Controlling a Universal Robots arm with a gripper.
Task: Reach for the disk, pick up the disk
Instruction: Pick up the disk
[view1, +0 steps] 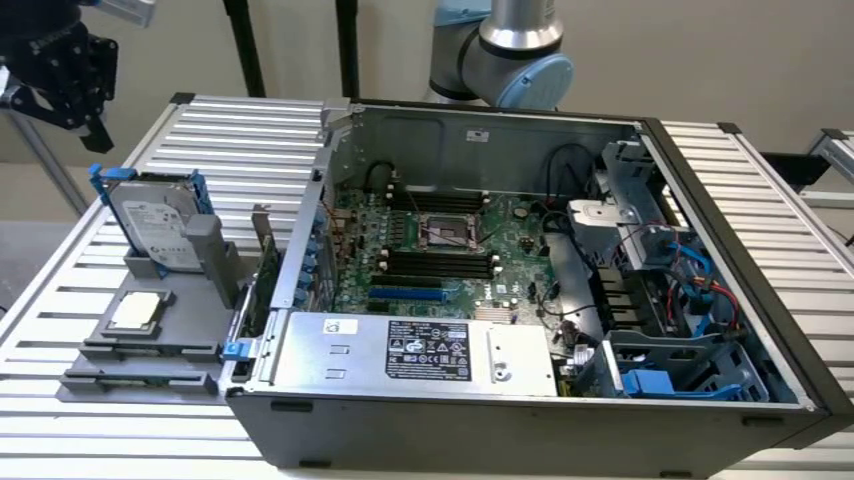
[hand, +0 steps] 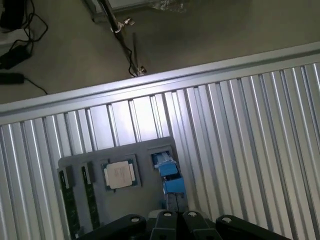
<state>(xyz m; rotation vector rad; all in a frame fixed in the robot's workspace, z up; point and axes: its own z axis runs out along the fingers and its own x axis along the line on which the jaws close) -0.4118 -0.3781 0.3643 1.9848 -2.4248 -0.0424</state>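
Note:
The disk (view1: 158, 222) is a silver-grey hard drive with a white label and blue caddy rails. It stands tilted in a grey holder (view1: 200, 262) at the exterior view's left, beside the open computer case. My black gripper (view1: 60, 80) hangs a little above the disk and apart from it. From the wrist view the disk (hand: 168, 172) appears edge-on as a blue rail end on the grey holder, just beyond the gripper's black body (hand: 175, 226).
A small square silver chip (view1: 138, 312) (hand: 120, 175) lies in the grey fixture near the disk. The open computer case (view1: 534, 250) with its silver power supply box (view1: 414, 350) takes up the middle. The slatted metal table (view1: 227, 130) ends near a floor with cables (hand: 15, 30).

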